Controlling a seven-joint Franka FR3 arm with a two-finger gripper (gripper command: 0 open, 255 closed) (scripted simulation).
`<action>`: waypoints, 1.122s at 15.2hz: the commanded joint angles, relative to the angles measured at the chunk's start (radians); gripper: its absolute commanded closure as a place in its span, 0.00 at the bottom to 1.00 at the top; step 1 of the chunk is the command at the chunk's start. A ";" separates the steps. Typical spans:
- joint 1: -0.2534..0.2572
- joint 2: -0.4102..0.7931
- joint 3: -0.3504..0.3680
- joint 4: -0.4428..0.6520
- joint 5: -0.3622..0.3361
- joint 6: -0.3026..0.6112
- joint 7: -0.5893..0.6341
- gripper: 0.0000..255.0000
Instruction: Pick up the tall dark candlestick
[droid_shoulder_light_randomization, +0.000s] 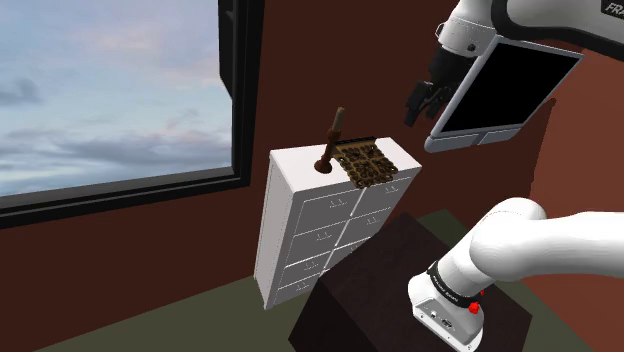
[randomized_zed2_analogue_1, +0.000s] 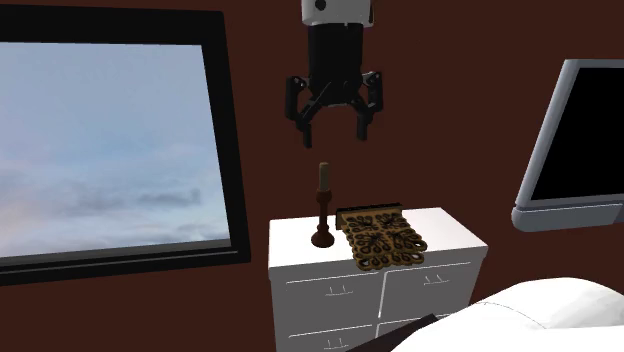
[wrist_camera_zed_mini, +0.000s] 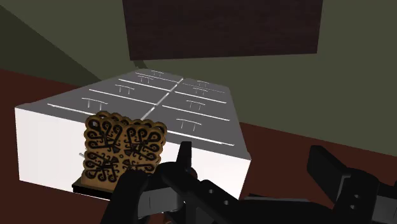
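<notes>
Gripper (randomized_zed2_analogue_1: 332, 135): fingers spread, nothing between them, pointing down.
Candlestick (randomized_zed2_analogue_1: 322, 206): below the gripper and farther out from the stand, well apart from it; stands on the white dresser (randomized_zed2_analogue_1: 450, 235).
Long axis: vertical, so descend and close across the stem.
Neighbour: brown fretwork piece (randomized_zed2_analogue_1: 380, 240) just beside its base.

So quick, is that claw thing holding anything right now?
Gripper: open, holding nothing, up in the air, not touching the candlestick.
</notes>
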 joint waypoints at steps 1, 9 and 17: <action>0.000 0.000 0.000 0.000 0.000 0.000 0.000 0.00; -0.060 0.374 0.000 0.183 0.021 0.078 0.120 0.00; -0.103 0.738 -0.025 0.432 0.044 0.082 0.226 0.00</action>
